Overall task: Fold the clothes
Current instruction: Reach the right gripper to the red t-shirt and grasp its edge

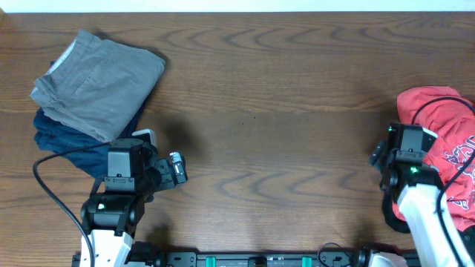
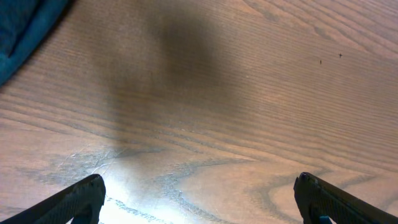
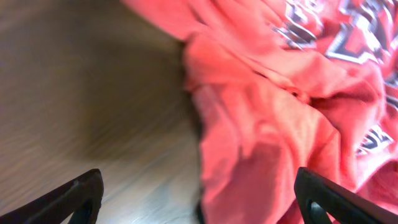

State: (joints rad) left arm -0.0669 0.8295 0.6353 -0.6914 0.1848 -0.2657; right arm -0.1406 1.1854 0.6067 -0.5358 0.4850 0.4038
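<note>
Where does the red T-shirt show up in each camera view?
Overhead: the red T-shirt lies crumpled at the right edge.
Left wrist: not in it; only a navy garment at the top left.
Right wrist: it fills the right half.
Shared landmark: the block lettering, seen at the top right in the right wrist view.

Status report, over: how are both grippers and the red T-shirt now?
Left gripper jaws open, empty, over table. Right gripper jaws open at crumpled red T-shirt edge. Nothing blocking.
</note>
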